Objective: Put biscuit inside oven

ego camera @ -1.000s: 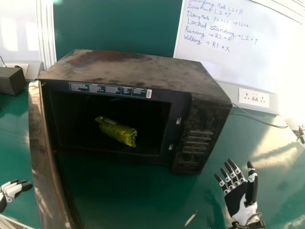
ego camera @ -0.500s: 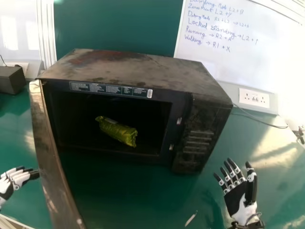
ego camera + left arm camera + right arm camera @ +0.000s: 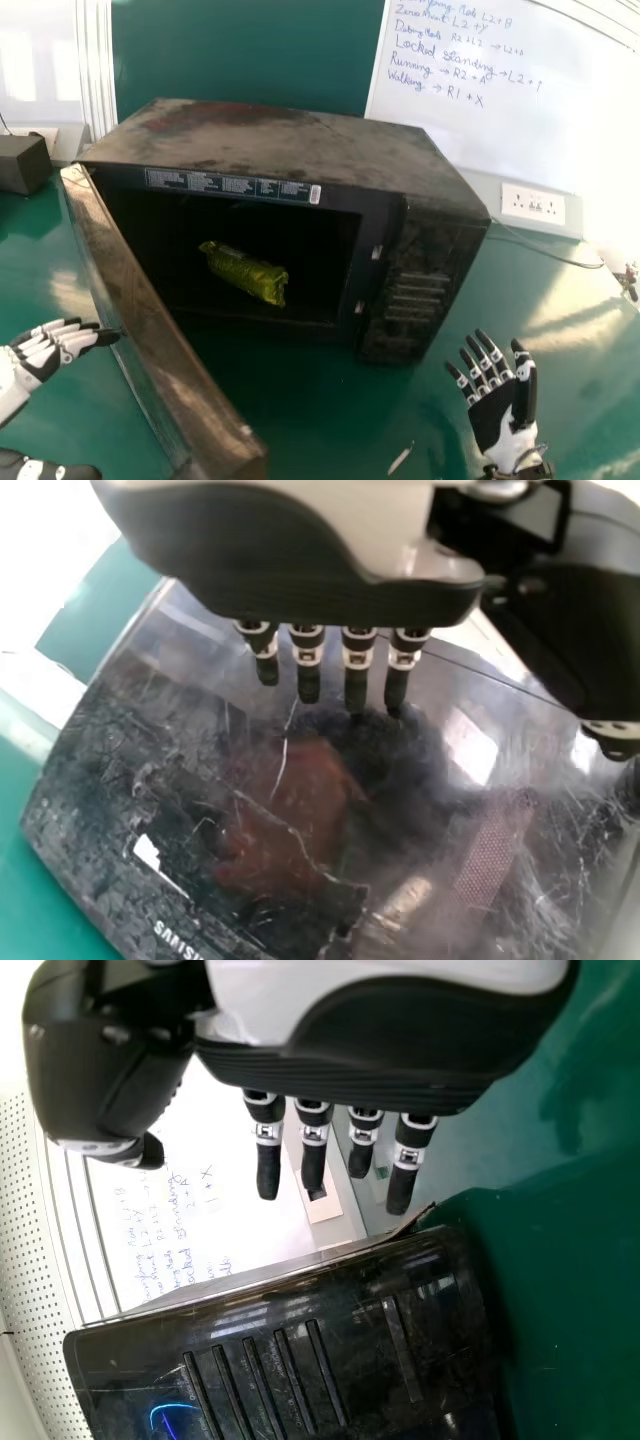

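Note:
The green biscuit packet lies inside the dark cavity of the oven. At the oven's left side the door stands partly open. My left hand is at the door's outer face, fingertips at its surface, fingers straight. In the left wrist view, my left hand has its straight fingers over the glossy scratched door. My right hand is held with its palm facing left over the table right of the oven, fingers extended; in the right wrist view, the right hand shows beside the oven's control panel.
A green table bears the oven and a small pale stick in front of it. A black box is at the far left. Behind are a whiteboard and wall socket, with a cable running along the right.
My left hand has moved to the right, and the door has swung inward toward the oven's front. The right hand has barely moved, and the packet lies as before.

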{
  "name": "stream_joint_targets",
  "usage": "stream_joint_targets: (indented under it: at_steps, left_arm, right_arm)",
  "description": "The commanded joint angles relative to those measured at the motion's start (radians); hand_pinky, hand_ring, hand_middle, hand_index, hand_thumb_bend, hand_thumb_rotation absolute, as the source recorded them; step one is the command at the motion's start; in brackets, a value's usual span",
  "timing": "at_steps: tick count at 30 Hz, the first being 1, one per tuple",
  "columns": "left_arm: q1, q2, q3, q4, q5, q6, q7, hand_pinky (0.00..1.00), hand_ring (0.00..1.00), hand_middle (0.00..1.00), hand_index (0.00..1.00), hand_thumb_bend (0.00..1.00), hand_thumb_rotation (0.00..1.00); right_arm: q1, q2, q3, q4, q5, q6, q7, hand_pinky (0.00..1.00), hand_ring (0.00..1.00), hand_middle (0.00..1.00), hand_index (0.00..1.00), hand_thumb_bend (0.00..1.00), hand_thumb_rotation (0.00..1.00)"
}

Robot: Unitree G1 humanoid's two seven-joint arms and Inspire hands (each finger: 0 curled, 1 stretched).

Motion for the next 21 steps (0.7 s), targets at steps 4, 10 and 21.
stream_joint_targets:
  at_steps: [4, 10, 21]
  left_arm:
    - [-0.066, 0.038, -0.038, -0.002, 0.027, 0.04, -0.023, 1.0, 1.0, 1.0, 1.0, 0.91, 0.8]
    - [-0.145, 0.073, -0.072, 0.018, 0.04, 0.072, -0.039, 1.0, 1.0, 1.0, 1.0, 0.91, 0.8]
    - [-0.341, 0.153, -0.216, 0.101, 0.095, 0.139, -0.065, 1.0, 1.0, 1.0, 0.99, 0.91, 0.81]
  right_arm:
    - [-0.003, 0.008, 0.001, 0.003, 0.001, -0.002, -0.001, 0.8, 0.91, 0.96, 0.89, 0.65, 0.89]
    - [0.003, 0.005, 0.007, -0.007, -0.009, -0.006, -0.003, 0.77, 0.91, 0.95, 0.88, 0.65, 0.91]
    - [0.003, 0.006, 0.009, 0.003, -0.013, -0.02, 0.013, 0.77, 0.9, 0.94, 0.88, 0.64, 0.91]
